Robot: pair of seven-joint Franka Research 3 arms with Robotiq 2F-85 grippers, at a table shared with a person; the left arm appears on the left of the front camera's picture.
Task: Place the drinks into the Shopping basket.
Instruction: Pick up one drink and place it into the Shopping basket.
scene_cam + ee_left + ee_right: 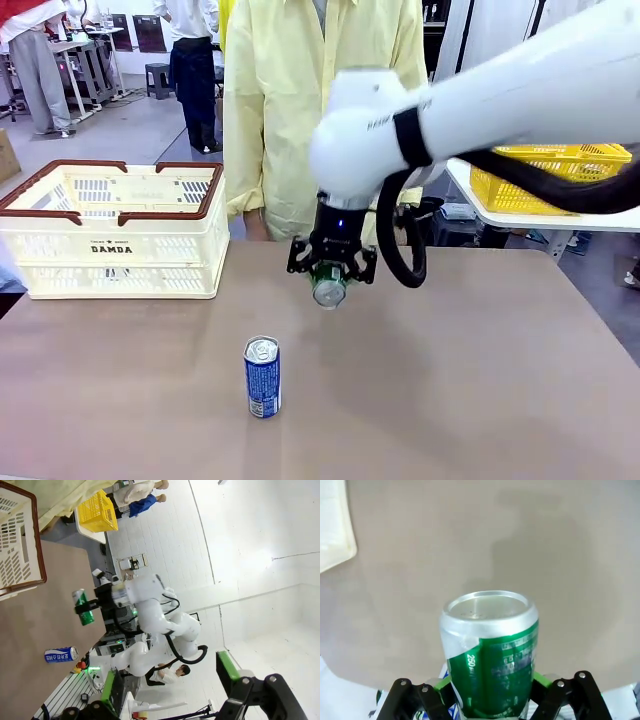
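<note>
My right gripper (330, 274) hangs over the middle of the table, shut on a green drink can (328, 288) held above the tabletop. The right wrist view shows this green can (492, 655) close up between the fingers (410, 700), its silver end facing the camera. A blue drink can (262, 377) stands upright on the table, nearer the front and left of the held can. The cream Shopping basket (112, 230) with its dark red rim sits at the far left. My left gripper (170, 680) is open, raised well off the table with nothing between its green pads (227, 665).
A person in a pale yellow coat (300, 100) stands at the far edge, behind the held can. A yellow mesh basket (550, 175) sits on a white side table at the right. Brown tabletop (480, 380) lies bare to the right of the cans.
</note>
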